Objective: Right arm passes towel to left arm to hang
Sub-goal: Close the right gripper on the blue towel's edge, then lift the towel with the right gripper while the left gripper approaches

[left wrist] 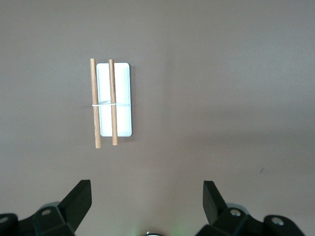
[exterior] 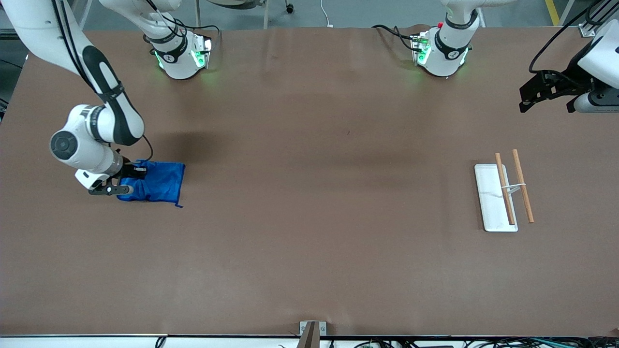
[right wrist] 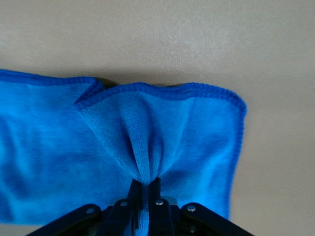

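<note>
The blue towel [exterior: 157, 182] lies on the brown table toward the right arm's end. My right gripper [exterior: 131, 175] is down on the towel's edge and shut on it. In the right wrist view a fold of the towel [right wrist: 147, 147] is pinched up between the black fingers [right wrist: 156, 194], and the cloth bunches toward them. My left gripper [exterior: 534, 94] hangs high over the table at the left arm's end, farther from the front camera than the rack. In the left wrist view its fingers [left wrist: 78, 199] stand wide open with nothing between them.
A white tray with two wooden rods [exterior: 503, 191], tied by a white band, lies toward the left arm's end; it shows in the left wrist view too, as the rack [left wrist: 112, 101]. The two arm bases [exterior: 181, 55] stand along the table's back edge.
</note>
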